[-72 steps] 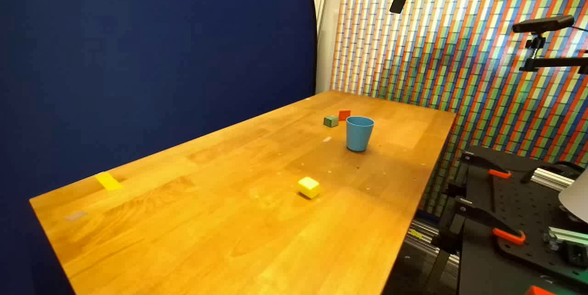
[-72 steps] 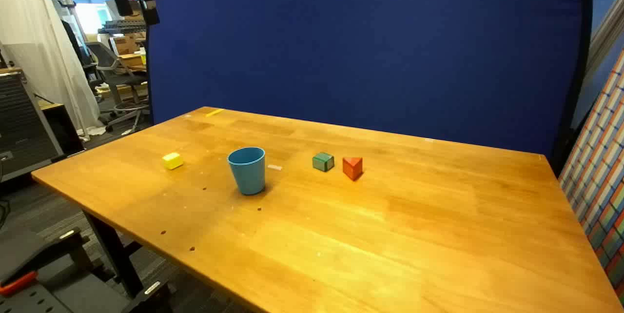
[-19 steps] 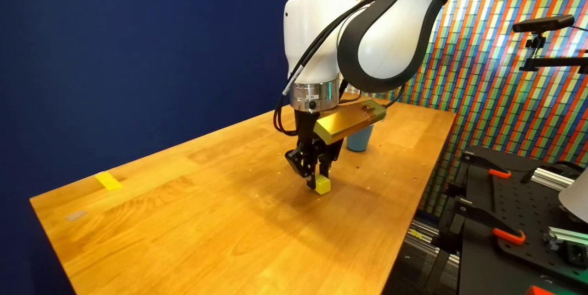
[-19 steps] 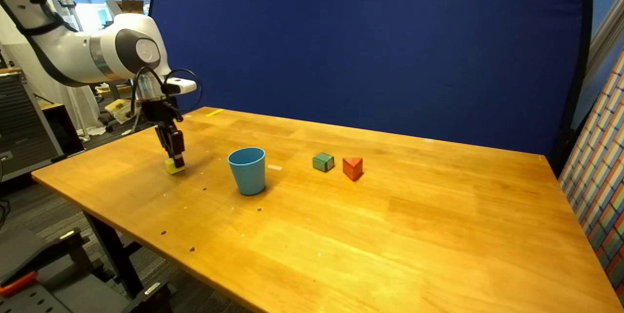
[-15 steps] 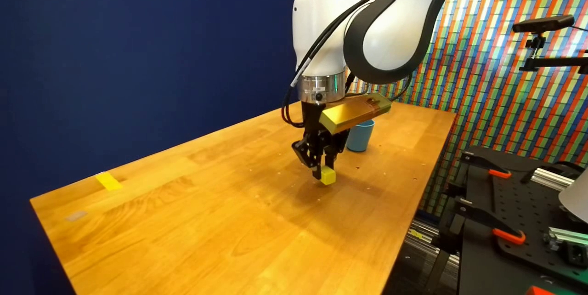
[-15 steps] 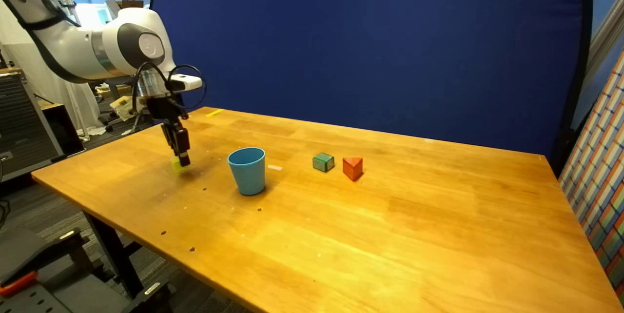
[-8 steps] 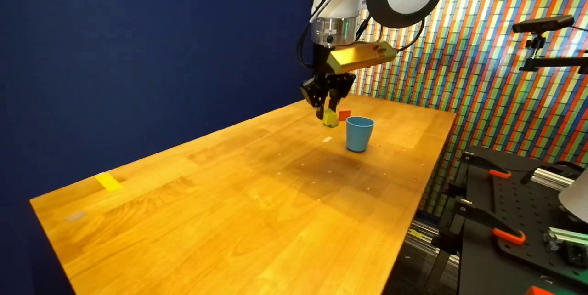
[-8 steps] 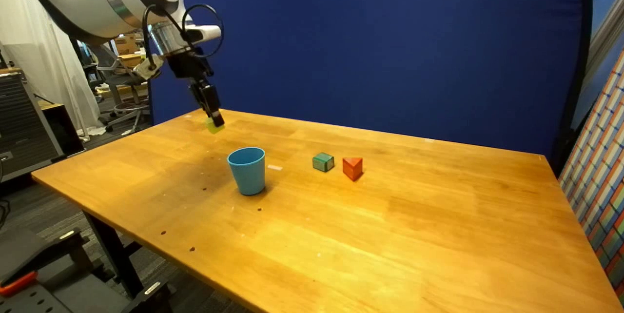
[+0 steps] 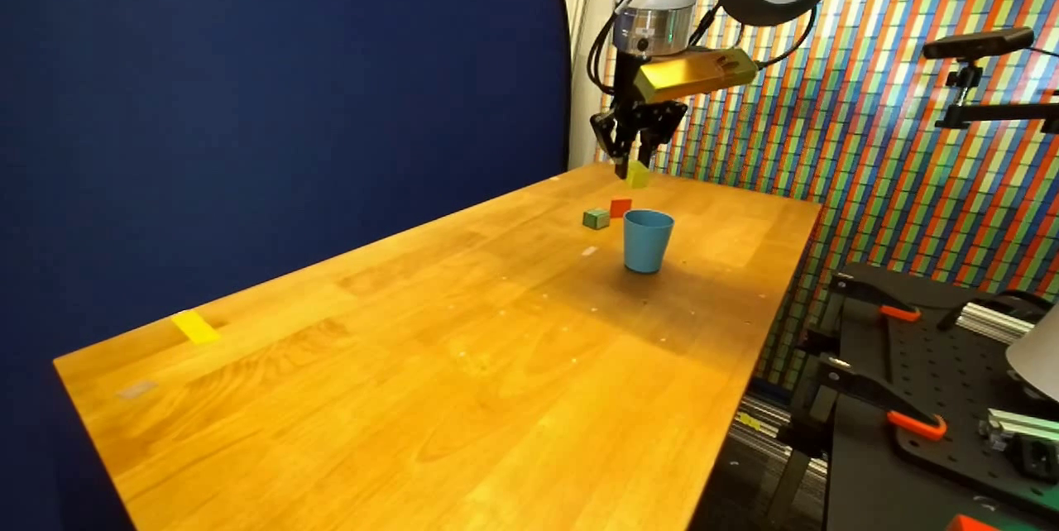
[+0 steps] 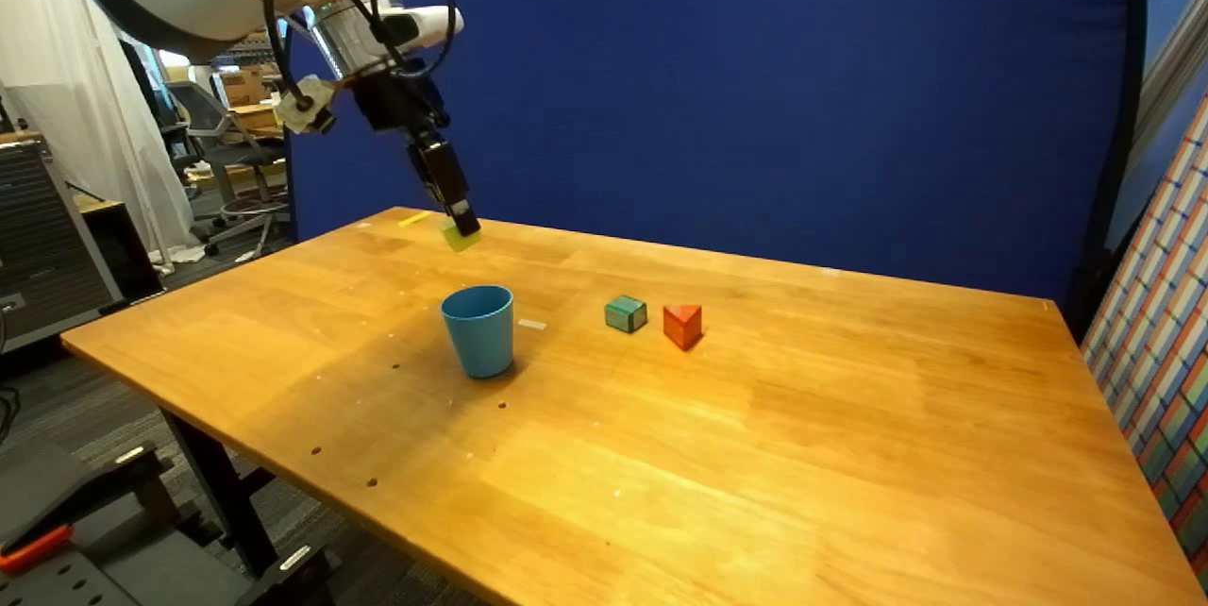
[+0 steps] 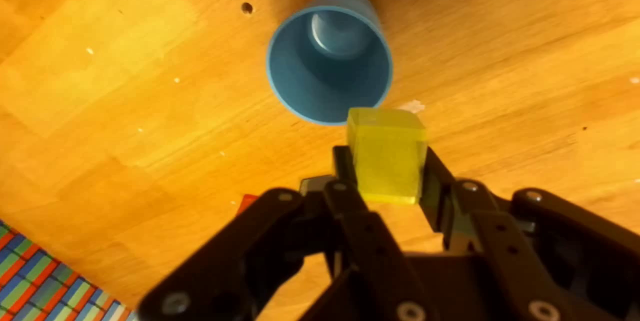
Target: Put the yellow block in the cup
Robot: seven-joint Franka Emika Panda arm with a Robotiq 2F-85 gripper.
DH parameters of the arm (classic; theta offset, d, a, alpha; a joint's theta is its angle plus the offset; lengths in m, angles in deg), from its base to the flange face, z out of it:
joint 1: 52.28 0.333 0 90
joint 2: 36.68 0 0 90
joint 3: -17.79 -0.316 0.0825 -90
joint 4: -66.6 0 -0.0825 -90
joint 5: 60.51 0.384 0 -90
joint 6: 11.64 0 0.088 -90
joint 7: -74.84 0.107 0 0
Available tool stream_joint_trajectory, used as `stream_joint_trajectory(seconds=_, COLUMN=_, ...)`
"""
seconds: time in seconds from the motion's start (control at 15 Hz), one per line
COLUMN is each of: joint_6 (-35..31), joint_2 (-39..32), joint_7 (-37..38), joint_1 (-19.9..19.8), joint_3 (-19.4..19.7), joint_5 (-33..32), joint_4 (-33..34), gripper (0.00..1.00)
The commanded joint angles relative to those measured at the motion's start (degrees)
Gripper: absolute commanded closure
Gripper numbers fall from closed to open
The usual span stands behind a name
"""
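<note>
The yellow block point(image 11: 387, 161), a small cube, is pinched between the black fingers of my gripper point(image 9: 632, 169). Both hang well above the table, as both exterior views show. The light-blue cup point(image 10: 481, 332) stands upright on the wood, its mouth facing up. In an exterior view the block point(image 10: 460, 238) appears above the cup and slightly to its left. From the wrist, I look into the cup point(image 11: 325, 86) and see no object inside. There the block's far end overlaps the cup's near rim, though a height gap separates them.
A green block point(image 10: 626, 314) and a red triangular block point(image 10: 682, 327) lie on the table beyond the cup. A flat yellow strip point(image 9: 196, 326) is at a table corner. A black cart with orange-handled clamps point(image 9: 917, 425) stands beside the table.
The block lay on the table at first; my gripper came down, shut on it and lifted it. Over the last second it rose and travelled toward the cup, which has not moved.
</note>
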Motion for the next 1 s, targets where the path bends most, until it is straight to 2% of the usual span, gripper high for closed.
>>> stream_joint_trajectory(seconds=0.0, joint_6=-1.3, joint_2=1.6, joint_7=2.1, joint_1=-4.1, joint_3=-2.2, joint_5=-2.2, joint_4=-2.8, gripper=0.84)
stream_joint_trajectory(seconds=0.2, joint_6=-2.4, joint_2=-0.2, joint_7=2.0, joint_1=-5.6, joint_3=-3.0, joint_5=-1.8, joint_4=-3.4, gripper=0.84)
stream_joint_trajectory(seconds=0.27, joint_6=-3.1, joint_2=-0.5, joint_7=2.7, joint_1=-5.8, joint_3=-3.0, joint_5=-2.2, joint_4=-3.6, gripper=0.59)
stream_joint_trajectory(seconds=0.33, joint_6=-3.9, joint_2=-0.9, joint_7=2.7, joint_1=-6.0, joint_3=-3.1, joint_5=-2.3, joint_4=-3.9, gripper=0.39)
stream_joint_trajectory(seconds=0.6, joint_6=-6.5, joint_2=-1.6, joint_7=-0.4, joint_1=-6.1, joint_3=-3.6, joint_5=1.6, joint_4=-4.3, gripper=0.11)
stream_joint_trajectory(seconds=0.67, joint_6=-9.4, joint_2=-1.4, joint_7=-3.8, joint_1=-6.6, joint_3=-4.1, joint_5=6.6, joint_4=-5.2, gripper=0.02)
stream_joint_trajectory(seconds=0.73, joint_6=-5.3, joint_2=-2.1, joint_7=0.0, joint_1=-5.5, joint_3=-3.5, joint_5=2.0, joint_4=-3.7, gripper=0.21)
stream_joint_trajectory(seconds=0.87, joint_6=-7.1, joint_2=-2.2, joint_7=-1.8, joint_1=-5.5, joint_3=-3.7, joint_5=4.9, joint_4=-4.2, gripper=0.05)
stream_joint_trajectory(seconds=0.93, joint_6=-7.4, joint_2=-2.2, joint_7=-2.0, joint_1=-5.5, joint_3=-3.7, joint_5=5.2, joint_4=-4.3, gripper=0.02)
